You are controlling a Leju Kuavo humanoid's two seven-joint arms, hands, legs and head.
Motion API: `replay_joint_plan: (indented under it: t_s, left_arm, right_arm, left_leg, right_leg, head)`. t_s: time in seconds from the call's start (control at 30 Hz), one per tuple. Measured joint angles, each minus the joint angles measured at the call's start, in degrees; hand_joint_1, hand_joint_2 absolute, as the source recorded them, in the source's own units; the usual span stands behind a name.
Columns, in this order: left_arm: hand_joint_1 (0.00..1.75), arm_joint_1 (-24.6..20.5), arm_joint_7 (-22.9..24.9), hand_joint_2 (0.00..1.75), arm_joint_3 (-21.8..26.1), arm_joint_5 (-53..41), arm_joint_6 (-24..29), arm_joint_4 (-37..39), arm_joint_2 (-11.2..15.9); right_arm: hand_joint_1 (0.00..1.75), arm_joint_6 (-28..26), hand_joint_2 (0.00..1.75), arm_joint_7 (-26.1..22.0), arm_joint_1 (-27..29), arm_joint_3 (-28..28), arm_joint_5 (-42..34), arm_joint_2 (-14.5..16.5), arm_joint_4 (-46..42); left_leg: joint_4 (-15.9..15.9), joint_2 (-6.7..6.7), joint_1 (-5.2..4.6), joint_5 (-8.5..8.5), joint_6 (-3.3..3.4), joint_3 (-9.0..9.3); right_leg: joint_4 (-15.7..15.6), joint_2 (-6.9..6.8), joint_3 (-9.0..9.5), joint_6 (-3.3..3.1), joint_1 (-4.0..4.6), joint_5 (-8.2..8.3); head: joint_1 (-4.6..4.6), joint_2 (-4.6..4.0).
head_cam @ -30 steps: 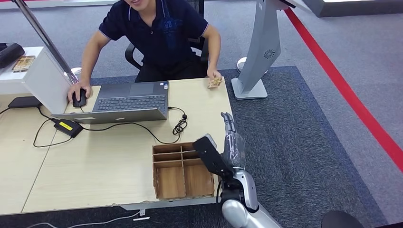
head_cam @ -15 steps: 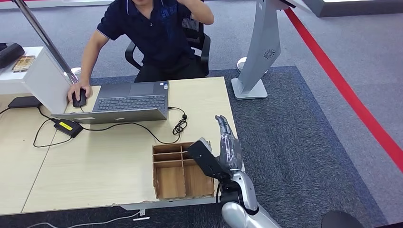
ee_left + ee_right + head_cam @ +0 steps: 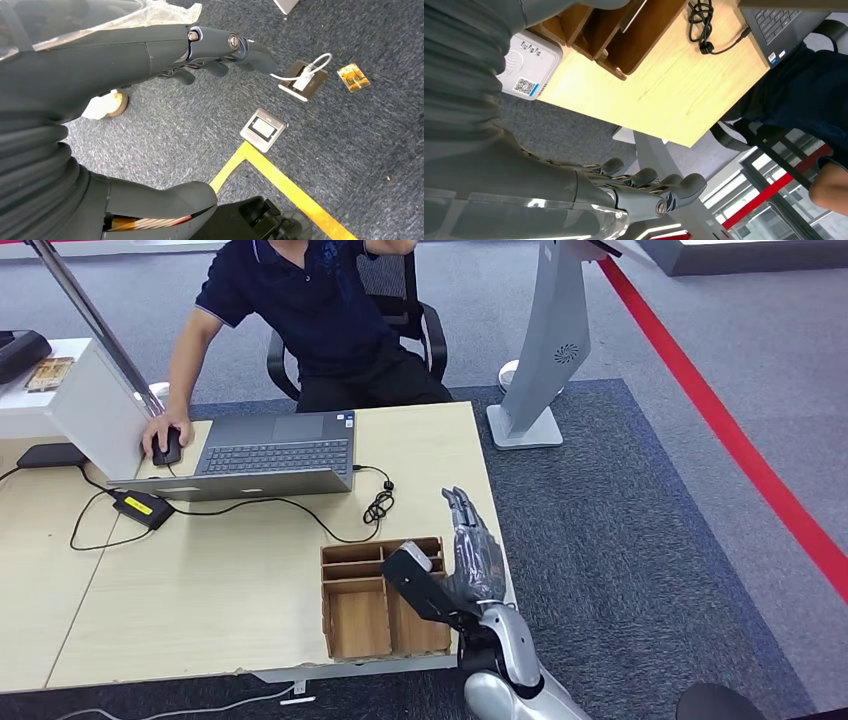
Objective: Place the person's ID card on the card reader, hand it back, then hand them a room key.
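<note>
Now, right hand (image 3: 468,545): stretched flat with straight fingers and the thumb held apart, carrying nothing. It hovers over the table's near right corner, above the right side of the wooden organizer (image 3: 352,585).
Left hand (image 3: 150,50): hanging over the carpet, fingers extended, thumb apart, nothing in it.
Card reader (image 3: 526,67): a white box with a printed code, on the table (image 3: 200,590) just beside the organizer, under the right arm.
What changed: a second ago the right hand was at about the same spot, and the person (image 3: 320,310) held a card at the table's far corner. The hand has since stayed near the organizer.
ID card: the person's arm is now raised past the frame's top; I cannot tell where the card is.
Meaning: the card seems returned; fetching a room key likely comes next.
Person's other hand: resting on a mouse (image 3: 168,447) beside the laptop (image 3: 270,455).
</note>
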Motion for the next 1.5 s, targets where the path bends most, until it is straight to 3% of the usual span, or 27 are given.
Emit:
replay_joint_plan:
  t_s: [0.8,1.5]
  left_arm:
    - [0.00,-0.55,-0.59,1.75,0.02,-1.78,-1.55,0.00,0.38]
    - [0.00,-1.04,-0.98,1.75,0.04,-3.31,-2.13,0.00,0.38]
  right_arm:
    - [0.00,3.37,1.75,1.19,-0.65,2.74,5.94,0.13,1.21]
    - [0.00,-0.73,1.75,1.10,-2.47,4.45,6.89,2.63,7.02]
  left_leg:
    - [0.00,-0.01,0.00,0.00,0.00,-0.01]
    - [0.00,-0.01,0.00,0.00,0.00,-0.01]
  right_leg:
    - [0.00,0.00,0.01,0.00,0.00,0.00]
    - [0.00,0.00,0.01,0.01,0.00,0.01]
  head:
    - [0.01,0.00]
    - [0.00,0.00]
